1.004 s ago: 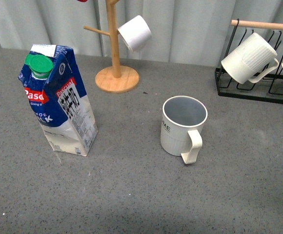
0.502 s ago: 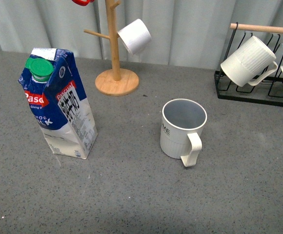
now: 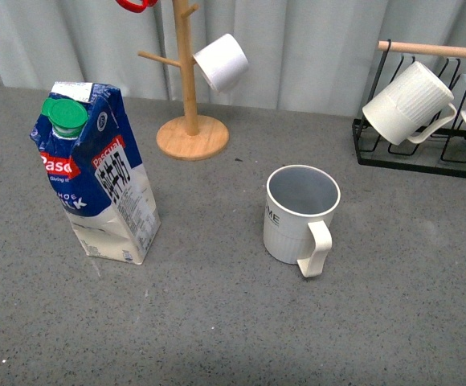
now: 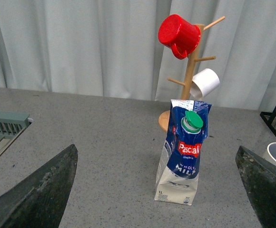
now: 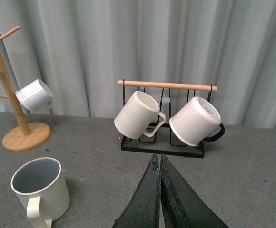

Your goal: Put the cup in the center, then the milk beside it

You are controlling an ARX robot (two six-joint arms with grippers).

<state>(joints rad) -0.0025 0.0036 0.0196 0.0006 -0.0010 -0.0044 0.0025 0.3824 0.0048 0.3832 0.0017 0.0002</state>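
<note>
While the front view has tipped a little, the cup point(image 3: 301, 213) has not moved. It stands upright and empty about mid-table, a touch right, with its handle on the near side. The milk point(image 3: 96, 173) stands upright well apart to its left, untouched. The left gripper point(image 4: 156, 156) is spread wide and faces the milk. The right gripper point(image 5: 159, 159) is pressed together and holds nothing. The cup step looks done, so the milk is probably next.
</note>
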